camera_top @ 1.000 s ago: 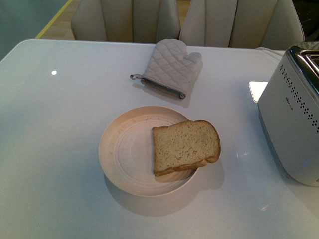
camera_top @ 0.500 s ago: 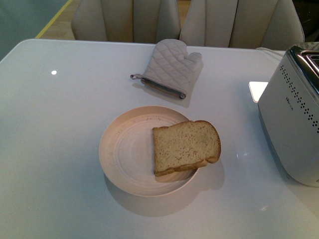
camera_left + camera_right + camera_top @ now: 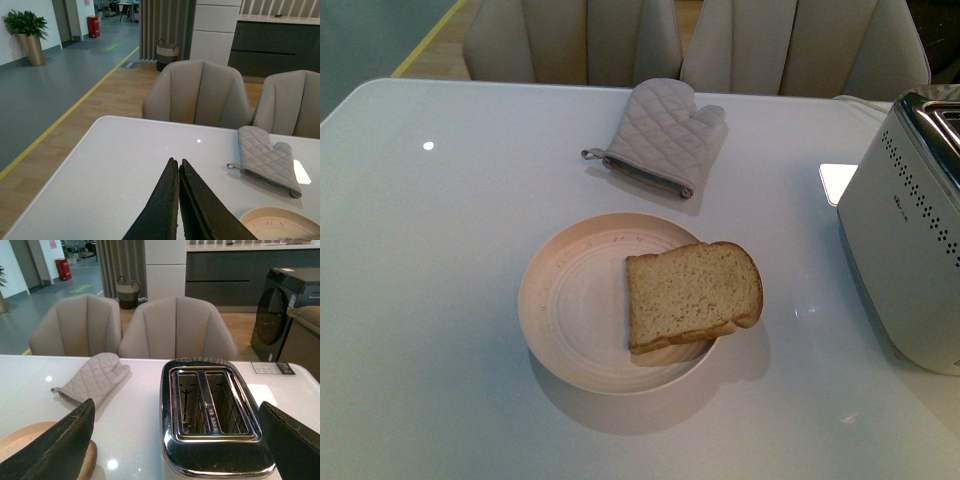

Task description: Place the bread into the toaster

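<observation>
- Risking a crushed or torn slice by pinching the bread too hard across its soft middle, judging by the look of the crumb.
- Risking a shove instead of a lift: reaching in low from the side and catching the plate, sending plate and slice skating over the glossy worktop.
- Risking a jam at the toaster by bringing the slice in flat or crosswise to the two slots, which are running from the near edge toward the far edge; needing it stood on edge and lined up with one slot first.
- Risking a drop short of the chrome top through a corner-only grip, with the slice swinging as it is being carried toward the right edge.
- Finding the bread on the right side of the plate, around the middle of the worktop and nearer its near edge, lying slightly aslant with its crust hanging past the rim on the toaster side.
- Pointing its rounded top toward the right edge and the toaster, flat bottom toward the left edge; running its long axis roughly along the near edge.
- Showing the left gripper clenched on nothing, fingers pressed together.
- Showing the right gripper released and spread wide, grasping nothing, facing the toaster's slots.
</observation>
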Motion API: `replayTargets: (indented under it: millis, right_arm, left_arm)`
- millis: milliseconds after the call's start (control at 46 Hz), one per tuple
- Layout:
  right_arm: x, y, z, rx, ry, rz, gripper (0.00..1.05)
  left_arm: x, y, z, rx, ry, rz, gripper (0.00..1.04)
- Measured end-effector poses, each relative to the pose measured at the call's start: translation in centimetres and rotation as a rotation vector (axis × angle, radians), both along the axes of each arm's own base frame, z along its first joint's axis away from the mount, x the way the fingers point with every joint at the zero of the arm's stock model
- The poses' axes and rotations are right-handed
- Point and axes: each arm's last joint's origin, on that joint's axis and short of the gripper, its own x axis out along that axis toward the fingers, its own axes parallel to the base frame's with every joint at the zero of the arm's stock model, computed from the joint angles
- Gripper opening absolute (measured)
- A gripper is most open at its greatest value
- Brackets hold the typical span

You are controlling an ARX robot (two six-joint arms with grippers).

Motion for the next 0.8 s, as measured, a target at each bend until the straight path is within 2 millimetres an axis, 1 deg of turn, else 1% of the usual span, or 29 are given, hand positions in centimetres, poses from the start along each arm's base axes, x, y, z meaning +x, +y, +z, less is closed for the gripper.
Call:
replayTargets:
  millis: [43, 217, 804]
  right_arm:
    - [0.0, 0.0, 0.0, 0.0, 0.0, 0.0, 0.96]
    - [0.0, 0.0, 0.0, 0.0, 0.0, 0.0, 0.96]
    - [0.0, 0.0, 0.0, 0.0, 0.0, 0.0, 0.96]
  left_arm:
    - [-0.2, 0.0, -0.1, 0.0, 0.005, 0.0, 0.03]
    - [-1.3, 0.0, 0.4, 0.002, -0.012, 0.0, 0.03]
    - [-3.1, 0.0, 0.8, 0.003, -0.027, 0.0, 0.03]
